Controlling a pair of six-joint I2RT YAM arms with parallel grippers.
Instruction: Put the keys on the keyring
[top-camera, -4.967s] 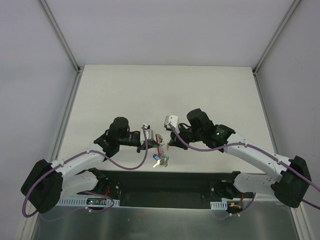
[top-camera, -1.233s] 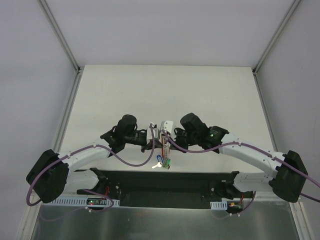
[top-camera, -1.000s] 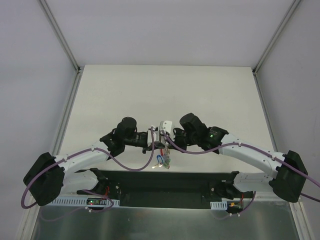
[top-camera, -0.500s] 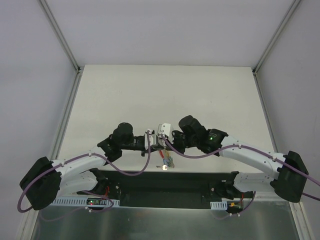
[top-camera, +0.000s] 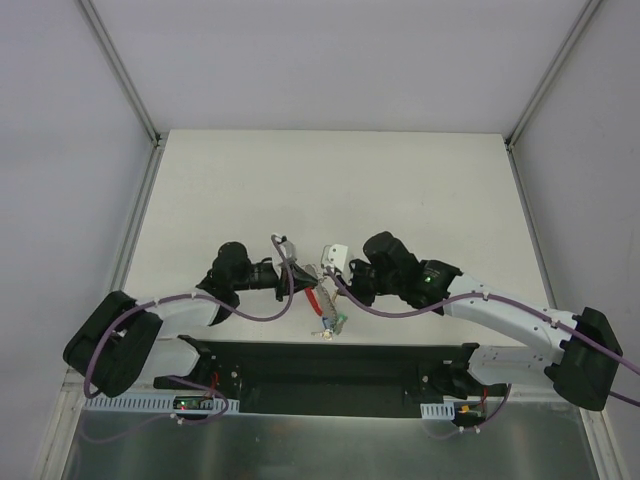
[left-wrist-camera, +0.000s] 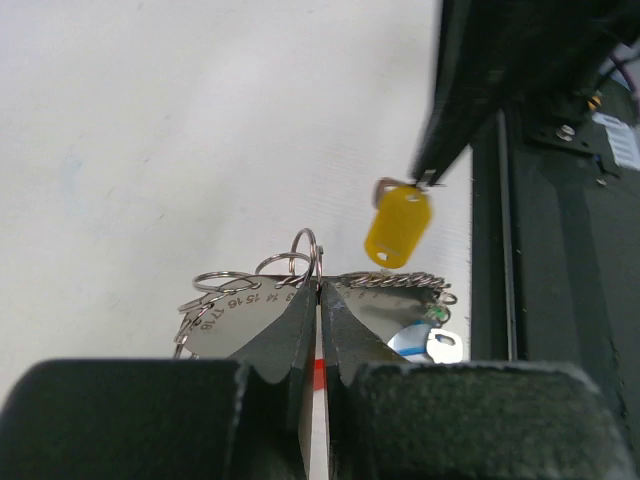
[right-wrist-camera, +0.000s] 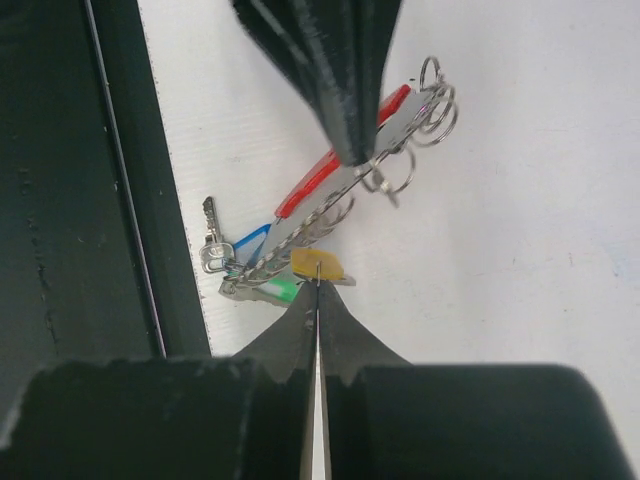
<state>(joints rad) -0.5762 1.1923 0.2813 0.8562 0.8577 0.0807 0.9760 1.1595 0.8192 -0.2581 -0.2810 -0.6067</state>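
My left gripper (left-wrist-camera: 320, 285) is shut on a small ring at the edge of the keyring's grey metal plate (left-wrist-camera: 235, 320), which is stamped with numbers and edged with several small rings (left-wrist-camera: 298, 250). The red band (right-wrist-camera: 310, 185) shows behind it. My right gripper (right-wrist-camera: 318, 285) is shut on the yellow-capped key (right-wrist-camera: 318, 266) by its thin blade, right beside the plate's edge. In the left wrist view that yellow key (left-wrist-camera: 398, 228) hangs from the right fingertip. A blue-capped key (right-wrist-camera: 245, 245) and a green-capped key (right-wrist-camera: 280, 292) hang from the plate. In the top view both grippers (top-camera: 305, 282) (top-camera: 335, 290) meet above the table's near edge.
The black base rail (top-camera: 330, 365) runs just beside the hanging keys, also in the right wrist view (right-wrist-camera: 90, 200). The white table (top-camera: 330, 190) stretches away behind the grippers, bounded by metal frame posts (top-camera: 125, 75).
The left wrist has rolled and drawn slightly left, tilting the keyring. The right gripper has stayed close against it with the yellow key. The key bunch still hangs between them.
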